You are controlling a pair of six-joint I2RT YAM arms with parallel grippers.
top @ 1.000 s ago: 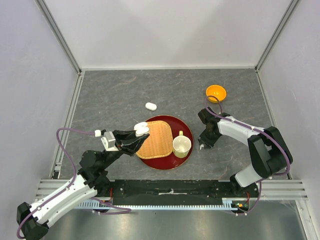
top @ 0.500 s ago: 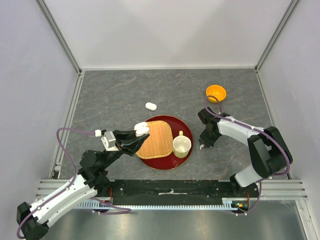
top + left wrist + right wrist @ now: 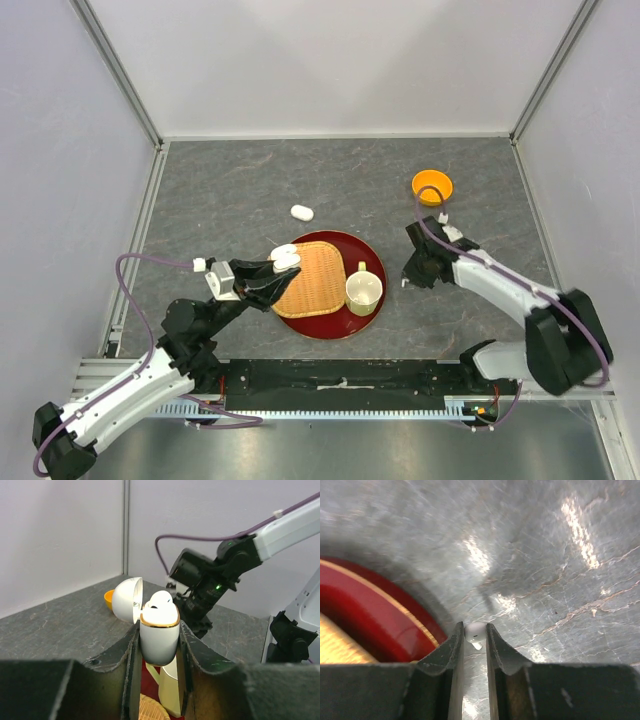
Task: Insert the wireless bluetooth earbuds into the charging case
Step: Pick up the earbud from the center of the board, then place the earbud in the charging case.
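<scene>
Claw, left: the left claw (image 3: 158, 630) is clenched on the charging case (image 3: 159, 641). It holds the case upright over the near-left rim of the red tray (image 3: 330, 330), with the lid swung open.
Case contents: one seated earbud (image 3: 159, 600) shows at the mouth. I cannot tell from here whether the second socket is free.
Claw, right: the right claw (image 3: 474, 635) is pinched on an earbud (image 3: 475, 630), low over the surface (image 3: 230, 190) just right of the tray. Whether the earbud touches the surface, I cannot tell.
Other items: cream cup (image 3: 363, 290) and woven mat (image 3: 312, 277) sit on the tray. A second white case (image 3: 301, 212) lies farther back, and an orange bowl (image 3: 432, 185) is at far right.
Step (judged): carry the earbud left to the open case.
Risk, grip: the hold is at the very tips on a tiny smooth part, so it could twist or pop out on the lift.
Risk, path: the cup stands between the two claws, so a low crossing could clip it.
Risk, insertion: a badly turned stem would not seat. Pushing then could tilt the case in its hold or unseat the earbud already inside.
Risk, lid: a nudge from the arriving claw could swing it shut.
</scene>
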